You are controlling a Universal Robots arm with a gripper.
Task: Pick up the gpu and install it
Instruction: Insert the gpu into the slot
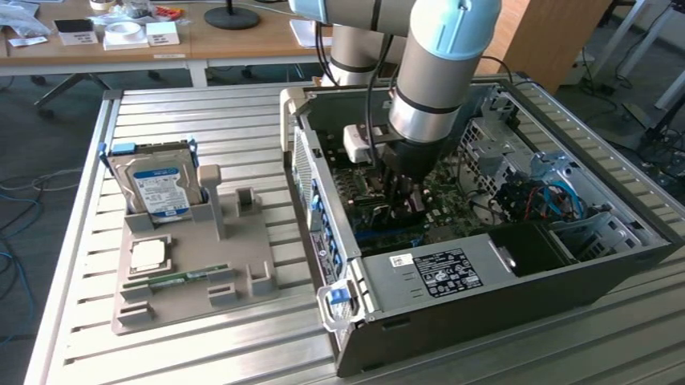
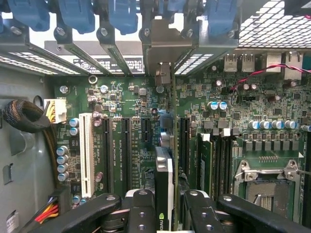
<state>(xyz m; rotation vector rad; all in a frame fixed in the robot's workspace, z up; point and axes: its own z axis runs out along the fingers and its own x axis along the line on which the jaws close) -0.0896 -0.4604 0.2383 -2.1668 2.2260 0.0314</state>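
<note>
While edge-on between the fingers (image 2: pixel 169 213), gpu (image 2: pixel 164 182), seemingly unseated.

A lab: slatted metal workbench (image 1: pixel 214 104), wooden desks (image 1: pixel 160 44) behind

Even bright daylight outside; inside the case dimmer, foreground sharp.

Ribbed metal worktable (image 1: pixel 214 112) in front. Behind, wooden desks (image 1: pixel 160 44) with white boxes (image 1: pixel 144 34), a black round lamp base (image 1: pixel 233 16). Grey floor (image 1: pixel 43 144) with loose cables (image 1: pixel 16 208). Bright, even light.
</note>
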